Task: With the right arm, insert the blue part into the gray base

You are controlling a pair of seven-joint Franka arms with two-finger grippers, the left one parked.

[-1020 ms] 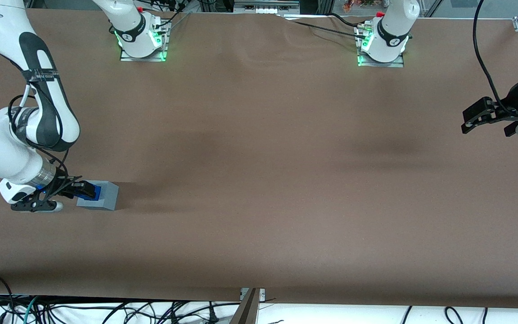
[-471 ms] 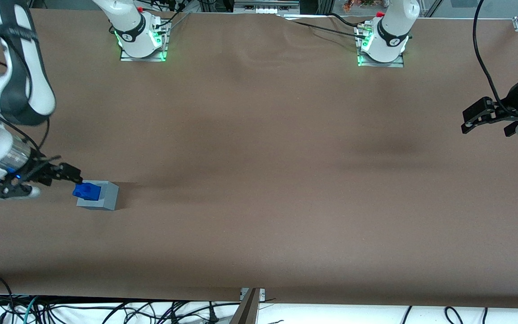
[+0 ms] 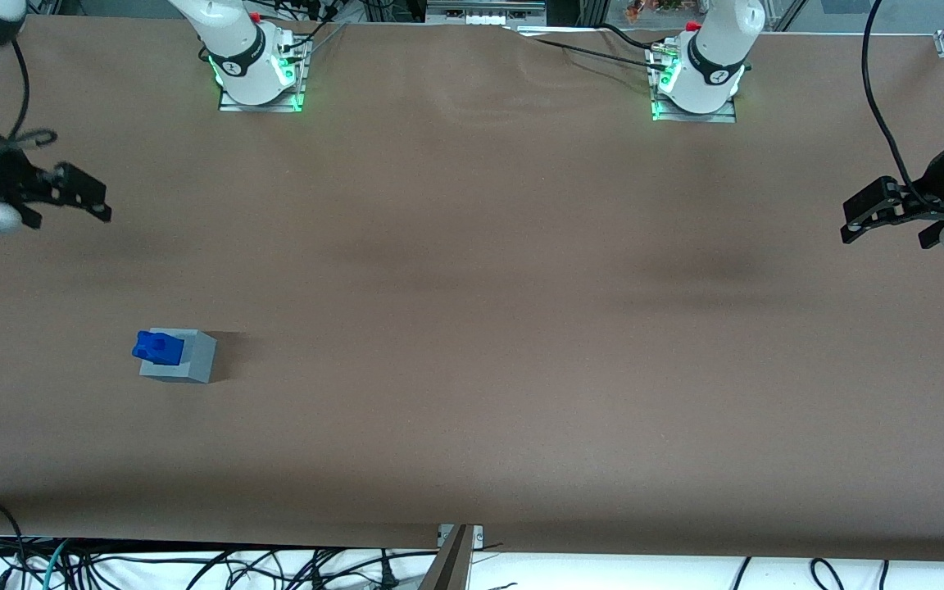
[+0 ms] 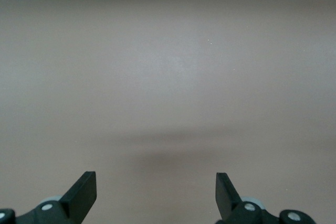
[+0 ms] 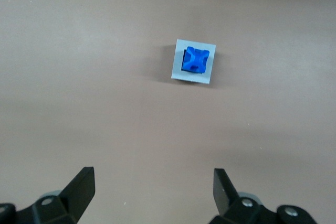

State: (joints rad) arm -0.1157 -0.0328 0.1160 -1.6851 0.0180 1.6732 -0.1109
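The blue part (image 3: 159, 347) sits in the top of the gray base (image 3: 179, 356), standing up out of the recess so that its upper portion rises above the cube's top face. In the front view it leans toward the working arm's end of the cube, overhanging that edge a little. In the right wrist view the blue part (image 5: 195, 59) fills most of the square recess of the gray base (image 5: 193, 61), with a thin gray rim showing around it; whether it is pushed fully down cannot be told. The base rests flat on the brown surface (image 3: 472, 328), near the working arm's end of it and closer to the edge nearest the front camera than to the edge where the arm mounts stand.

The right arm's gripper (image 3: 83, 197) hangs above the surface close to the working arm's end edge, well apart from the base and farther from the front camera than the base is. Its fingers (image 5: 81, 183) are spread wide and hold nothing; between them only bare brown surface shows. A small blue light glows on the gripper's body. A soft shadow lies on the surface beside the base, toward the parked arm's end.
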